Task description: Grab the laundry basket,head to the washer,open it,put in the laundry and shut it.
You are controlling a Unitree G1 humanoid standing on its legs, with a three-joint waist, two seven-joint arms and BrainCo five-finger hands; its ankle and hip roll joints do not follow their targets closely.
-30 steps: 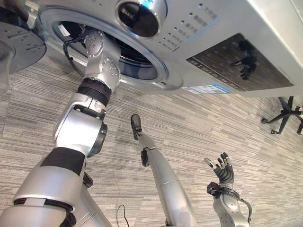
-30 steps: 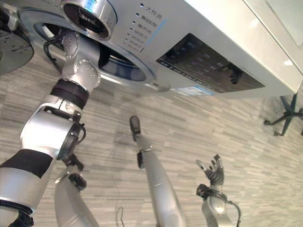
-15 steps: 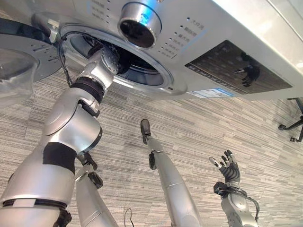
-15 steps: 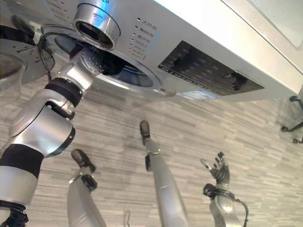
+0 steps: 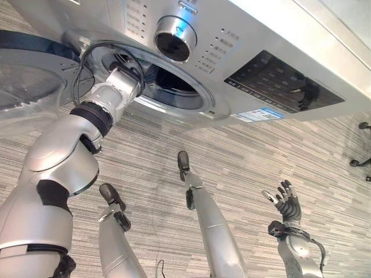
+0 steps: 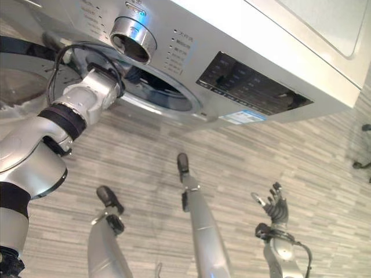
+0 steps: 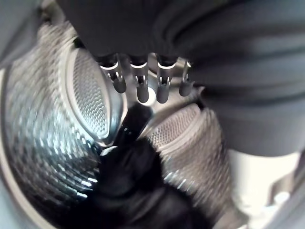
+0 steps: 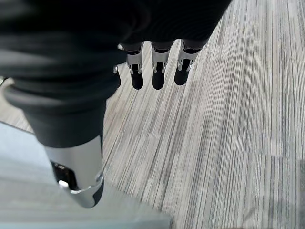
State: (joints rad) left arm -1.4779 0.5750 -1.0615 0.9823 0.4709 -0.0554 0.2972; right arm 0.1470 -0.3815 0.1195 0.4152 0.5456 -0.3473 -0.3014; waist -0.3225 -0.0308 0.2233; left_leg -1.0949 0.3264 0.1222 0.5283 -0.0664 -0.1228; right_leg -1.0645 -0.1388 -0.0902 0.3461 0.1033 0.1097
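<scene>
Left arm reaches shallower into the washer (image 5: 272, 52) than a second ago; left hand (image 7: 143, 81) hangs inside the drum, fingers straight and empty, above dark laundry (image 7: 138, 191), so loading looks done and shutting the door (image 5: 29, 87) remains; right hand (image 5: 288, 204) idles, spread open.

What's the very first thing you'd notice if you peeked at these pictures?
The robot's left hand reaches through the washer's round opening, fingers straight above dark laundry lying in the shiny drum. The door hangs open on the left, and the right hand hangs open over the striped floor.
</scene>
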